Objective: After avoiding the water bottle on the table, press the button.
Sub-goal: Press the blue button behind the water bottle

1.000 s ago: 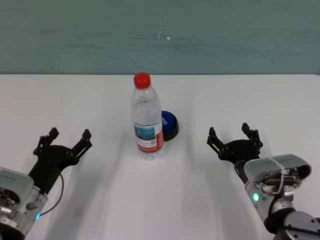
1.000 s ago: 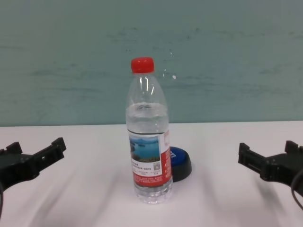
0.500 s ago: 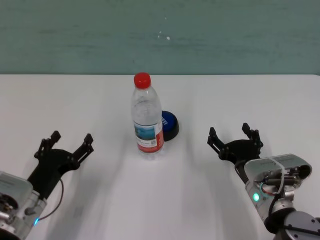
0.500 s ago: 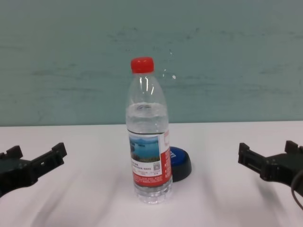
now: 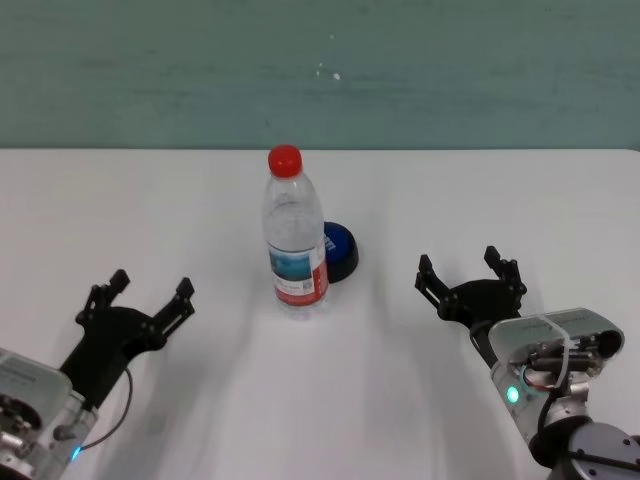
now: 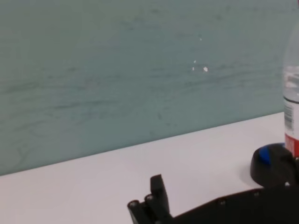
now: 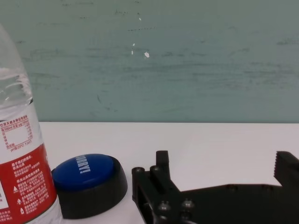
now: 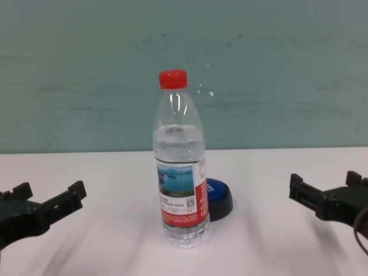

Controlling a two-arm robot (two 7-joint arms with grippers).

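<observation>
The water bottle stands upright mid-table, with a red cap and a red-and-white label; it also shows in the chest view. The blue button on its black base sits just behind and right of the bottle, partly hidden by it in the chest view. My left gripper is open and empty, high over the table, well left of the bottle. My right gripper is open and empty, right of the button. The right wrist view shows the button beside the bottle.
A teal wall runs behind the table's far edge. In the left wrist view the button and the bottle's edge lie beyond one of my left gripper's fingers.
My left gripper has shifted a little to the right, toward the bottle, and nearer the table's front edge. The right gripper, bottle and button have not moved.
</observation>
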